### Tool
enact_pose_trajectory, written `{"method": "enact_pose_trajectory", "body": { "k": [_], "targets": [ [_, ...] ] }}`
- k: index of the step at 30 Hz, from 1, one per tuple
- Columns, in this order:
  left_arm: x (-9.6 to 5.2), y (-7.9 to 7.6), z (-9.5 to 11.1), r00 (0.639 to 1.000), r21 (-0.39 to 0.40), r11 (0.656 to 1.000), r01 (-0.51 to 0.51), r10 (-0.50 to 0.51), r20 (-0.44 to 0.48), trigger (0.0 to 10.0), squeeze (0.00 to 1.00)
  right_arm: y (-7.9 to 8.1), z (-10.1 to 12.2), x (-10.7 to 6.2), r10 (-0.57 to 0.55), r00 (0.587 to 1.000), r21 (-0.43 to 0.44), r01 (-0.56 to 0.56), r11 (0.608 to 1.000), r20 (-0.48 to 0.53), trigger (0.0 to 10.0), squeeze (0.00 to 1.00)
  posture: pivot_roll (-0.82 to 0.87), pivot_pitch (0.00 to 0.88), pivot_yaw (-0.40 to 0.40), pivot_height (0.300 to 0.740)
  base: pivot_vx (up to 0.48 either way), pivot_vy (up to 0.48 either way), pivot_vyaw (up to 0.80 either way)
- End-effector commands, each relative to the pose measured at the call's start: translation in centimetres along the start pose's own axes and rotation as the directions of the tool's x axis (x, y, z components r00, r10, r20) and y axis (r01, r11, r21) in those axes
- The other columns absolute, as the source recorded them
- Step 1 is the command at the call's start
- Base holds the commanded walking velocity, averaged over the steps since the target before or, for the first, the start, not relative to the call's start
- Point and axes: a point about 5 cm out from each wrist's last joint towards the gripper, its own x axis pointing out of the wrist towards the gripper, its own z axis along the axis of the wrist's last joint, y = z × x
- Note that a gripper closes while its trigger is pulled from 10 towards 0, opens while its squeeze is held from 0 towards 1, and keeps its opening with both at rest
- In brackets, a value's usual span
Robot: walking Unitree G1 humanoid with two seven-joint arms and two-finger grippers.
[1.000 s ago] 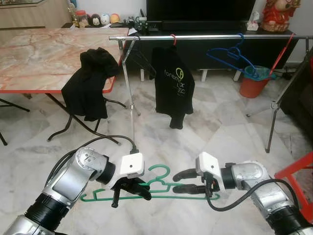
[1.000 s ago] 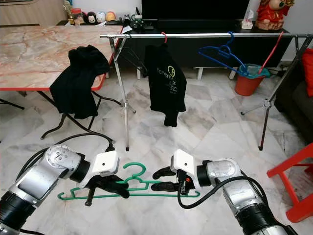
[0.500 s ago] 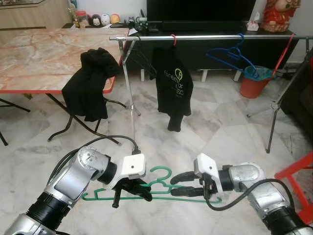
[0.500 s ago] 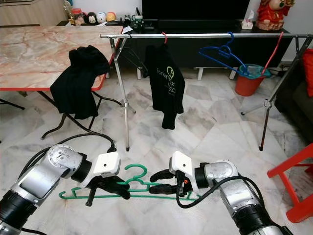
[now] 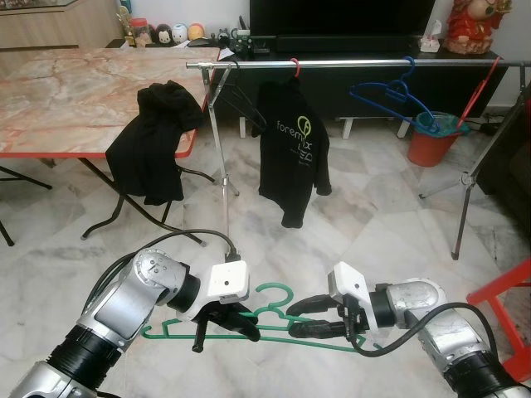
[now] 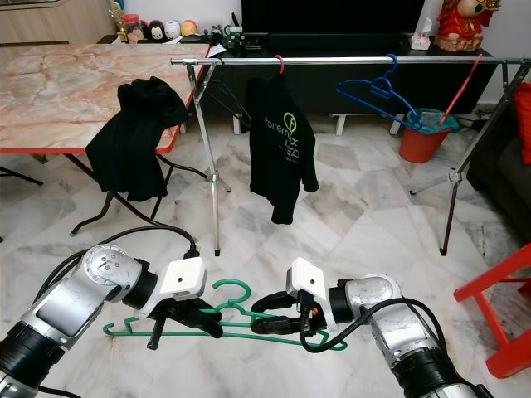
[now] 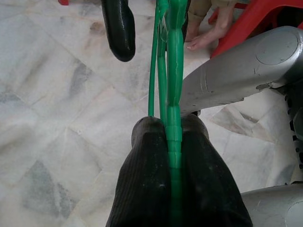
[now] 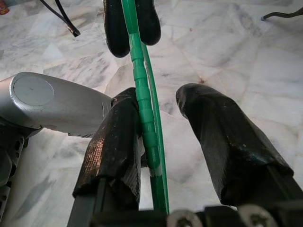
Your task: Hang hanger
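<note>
Green plastic hanger [image 5: 274, 311]: light, thin, springy, likely slick. Left gripper [image 5: 228, 319] pinches its ribbed shoulder; right gripper [image 5: 311, 317] straddles it, fingers apart

**Two arms held low, side by side**

The left gripper [image 5: 226, 322] has its fingers pinched tight on the green hanger [image 5: 274, 292]. The right gripper [image 5: 309, 317] points toward the left one, fingers spread apart around the same hanger. Both silver arms bend inward.

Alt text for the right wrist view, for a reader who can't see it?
The right hand is open around a green hanger, which lies against one finger; beyond, the left hand is shut on the same hanger above the marble floor.
</note>
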Motion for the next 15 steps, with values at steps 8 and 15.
{"method": "enact_pose_trajectory", "body": {
  "k": [8,15],
  "targets": [
    [0.52,0.10,1.37,0.999,0.065,0.997,0.030,-0.033,0.037,10.0,0.00,-0.46,0.54,0.61,-0.030,0.999,-0.026,0.030,0.999,0.014,0.0,0.00,-0.10,0.000,0.022,0.740,0.000,0.000,0.00],
    [0.55,0.12,1.40,0.999,0.066,0.997,0.029,-0.032,0.041,10.0,0.00,-0.62,0.45,0.51,-0.045,0.999,-0.025,0.046,0.999,0.010,0.0,0.00,-0.10,0.000,0.022,0.740,0.000,0.000,0.00]
  ]
}}
